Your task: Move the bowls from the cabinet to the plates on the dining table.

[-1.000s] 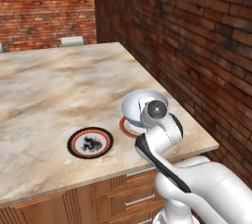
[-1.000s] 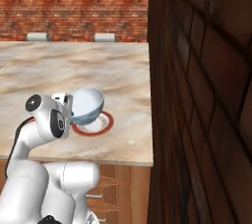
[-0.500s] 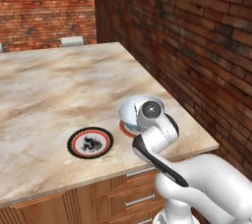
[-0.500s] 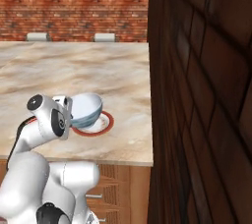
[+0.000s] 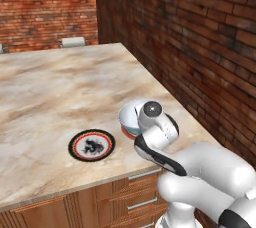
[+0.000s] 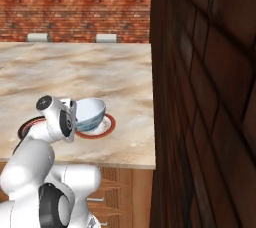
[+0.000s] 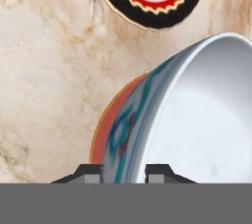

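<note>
Kitchen: marble dining table, drawers, brick walls.

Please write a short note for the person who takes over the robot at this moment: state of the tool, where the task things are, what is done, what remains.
Tool: shut on the rim of the patterned bowl, one finger on each side of the wall.
Patterned bowl: over the right plate near the dining table edge; whether it touches the plate cannot be told.
Left plate: bare, no bowl on it.
Done: first bowl brought to its plate.
Left: release it, then fetch the second bowl from the cabinet and set it on the left plate.
</note>
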Available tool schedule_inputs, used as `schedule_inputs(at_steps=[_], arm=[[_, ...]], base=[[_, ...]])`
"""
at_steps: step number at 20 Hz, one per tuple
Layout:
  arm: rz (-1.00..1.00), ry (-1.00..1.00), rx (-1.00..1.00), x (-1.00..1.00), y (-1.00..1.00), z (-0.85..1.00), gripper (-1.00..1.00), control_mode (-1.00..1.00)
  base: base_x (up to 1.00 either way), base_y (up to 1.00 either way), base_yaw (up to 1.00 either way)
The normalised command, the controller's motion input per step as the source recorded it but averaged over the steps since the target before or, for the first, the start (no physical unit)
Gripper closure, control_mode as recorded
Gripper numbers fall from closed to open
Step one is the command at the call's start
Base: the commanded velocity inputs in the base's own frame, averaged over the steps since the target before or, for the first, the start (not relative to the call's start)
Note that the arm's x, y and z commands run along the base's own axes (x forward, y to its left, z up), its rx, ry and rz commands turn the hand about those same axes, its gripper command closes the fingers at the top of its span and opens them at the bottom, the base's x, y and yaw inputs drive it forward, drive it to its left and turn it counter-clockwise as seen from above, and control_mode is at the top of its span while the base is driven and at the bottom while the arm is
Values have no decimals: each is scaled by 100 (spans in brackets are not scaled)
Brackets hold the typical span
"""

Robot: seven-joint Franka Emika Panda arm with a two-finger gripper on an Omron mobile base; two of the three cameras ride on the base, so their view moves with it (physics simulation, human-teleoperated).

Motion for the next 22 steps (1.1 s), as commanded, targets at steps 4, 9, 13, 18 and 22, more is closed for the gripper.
schedule_inputs(at_steps=[4,9,13,18,22], arm=[[8,-1,0,22,-29,-61,100,-100],[9,-2,0,22,-28,-59,100,-100],[11,-2,0,15,-24,-50,100,-100],[8,-10,0,-26,-8,-13,-100,-100],[5,-16,1,-71,0,7,-100,-100]], base=[[0,0,0],[0,0,0],[0,0,0],[0,0,0],[0,0,0]])
